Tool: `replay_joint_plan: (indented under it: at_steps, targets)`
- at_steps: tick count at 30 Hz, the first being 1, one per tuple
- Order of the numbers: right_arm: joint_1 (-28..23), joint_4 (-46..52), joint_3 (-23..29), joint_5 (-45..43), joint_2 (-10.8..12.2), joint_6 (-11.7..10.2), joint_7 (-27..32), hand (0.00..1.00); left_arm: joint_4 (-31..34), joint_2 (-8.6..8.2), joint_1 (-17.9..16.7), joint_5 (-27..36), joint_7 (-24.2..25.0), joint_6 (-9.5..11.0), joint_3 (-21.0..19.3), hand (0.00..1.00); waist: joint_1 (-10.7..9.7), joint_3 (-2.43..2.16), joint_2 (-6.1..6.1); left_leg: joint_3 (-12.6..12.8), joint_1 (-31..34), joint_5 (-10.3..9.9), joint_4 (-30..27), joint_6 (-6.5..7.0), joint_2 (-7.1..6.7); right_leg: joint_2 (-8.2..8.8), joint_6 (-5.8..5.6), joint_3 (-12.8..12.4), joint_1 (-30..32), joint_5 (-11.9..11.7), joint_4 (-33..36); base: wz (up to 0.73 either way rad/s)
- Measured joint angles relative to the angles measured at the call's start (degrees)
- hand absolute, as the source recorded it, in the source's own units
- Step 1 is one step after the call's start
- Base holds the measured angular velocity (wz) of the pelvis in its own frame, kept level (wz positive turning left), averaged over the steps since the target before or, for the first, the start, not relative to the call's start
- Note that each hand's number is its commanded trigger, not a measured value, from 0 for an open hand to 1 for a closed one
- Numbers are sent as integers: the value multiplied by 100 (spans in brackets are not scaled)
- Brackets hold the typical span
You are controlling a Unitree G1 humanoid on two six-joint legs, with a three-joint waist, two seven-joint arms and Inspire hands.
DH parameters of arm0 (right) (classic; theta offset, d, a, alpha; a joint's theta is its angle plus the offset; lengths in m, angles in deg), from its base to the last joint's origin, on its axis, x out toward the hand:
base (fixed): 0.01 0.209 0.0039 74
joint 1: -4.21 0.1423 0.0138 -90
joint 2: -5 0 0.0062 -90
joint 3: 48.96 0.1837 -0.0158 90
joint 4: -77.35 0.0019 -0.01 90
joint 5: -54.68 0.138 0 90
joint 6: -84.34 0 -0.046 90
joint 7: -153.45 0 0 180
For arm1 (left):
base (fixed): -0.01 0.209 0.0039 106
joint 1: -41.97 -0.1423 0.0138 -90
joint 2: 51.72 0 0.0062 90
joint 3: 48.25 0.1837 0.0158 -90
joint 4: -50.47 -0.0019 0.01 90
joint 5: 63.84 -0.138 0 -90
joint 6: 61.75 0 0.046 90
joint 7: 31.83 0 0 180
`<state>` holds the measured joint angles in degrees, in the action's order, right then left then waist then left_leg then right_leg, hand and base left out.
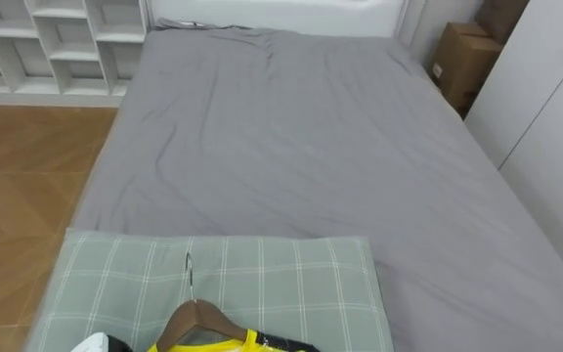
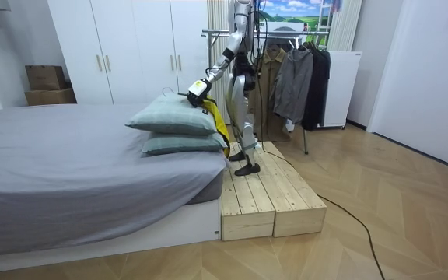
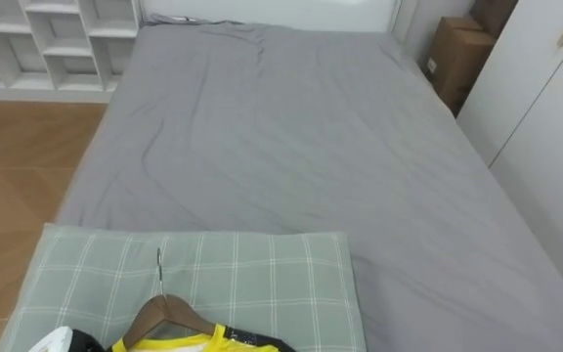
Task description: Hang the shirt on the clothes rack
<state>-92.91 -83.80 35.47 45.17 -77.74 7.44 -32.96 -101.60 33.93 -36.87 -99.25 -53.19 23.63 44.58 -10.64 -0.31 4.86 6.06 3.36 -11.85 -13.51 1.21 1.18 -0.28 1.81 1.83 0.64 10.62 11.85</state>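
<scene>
Hanger (image 1: 195, 319) carrying yellow shirt (image 1: 235, 342) lies on top pillow (image 1: 272, 279), not hung. My left hand (image 2: 196, 88) is at it; grip I cannot tell. Rack (image 2: 216, 33) stands behind me: lift, turn and hanging all remain, I judge

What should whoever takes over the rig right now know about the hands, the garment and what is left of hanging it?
Left hand: at the yellow garment on the top pillow; whether it holds it cannot be told.
Things: the yellow garment seems to sit on a wooden hanger, lying on the plaid pillow at the bed's near end. The clothes rack stands behind the robot, with dark clothes on it.
Done: garment apparently on its hanger.
Left: lift it, turn to the rack, hook it on the rail.
</scene>
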Motion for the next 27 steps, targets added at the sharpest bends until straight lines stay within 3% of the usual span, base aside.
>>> replay_joint_plan:
  at_steps: [7, 13, 17, 21, 27]
  targets:
    - [-62, -2, 8, 10, 1, -12, 12, 0, -19, -29, -15, 105, -125, 4, -42, 100, -2, 0, 8, 3, -19, 0, -7, 0, -2, 7, 0, -13, -1, 0, -16, 0]
    - [-80, -3, 5, 59, 0, -204, 31, 0, 8, -81, -29, 241, -311, 104, -26, 100, -11, 40, -51, -1, 5, 0, 1, 0, -8, 9, 0, -5, 0, 0, -28, 0]
    - [-38, 11, 9, 42, -1, -332, 55, 0, 151, -96, -27, 537, -342, 150, -22, 100, -13, 66, -109, 0, 1, 0, 6, 1, -6, 14, 0, 1, 20, 0, -18, 0]
    - [-16, -9, 7, 43, -2, -444, 175, 0, 323, -127, -30, 656, -483, 229, 79, 100, -18, 52, -218, 1, -38, 2, -1, 2, -8, 23, -1, -1, -19, 0, -14, 0]
    - [40, -66, 9, 44, -23, -583, 267, 0, 394, -170, -35, 673, -603, 268, 99, 100, -70, 98, -341, -19, -176, 1, 62, 0, -13, 11, -1, 18, -160, 1, -29, 2]
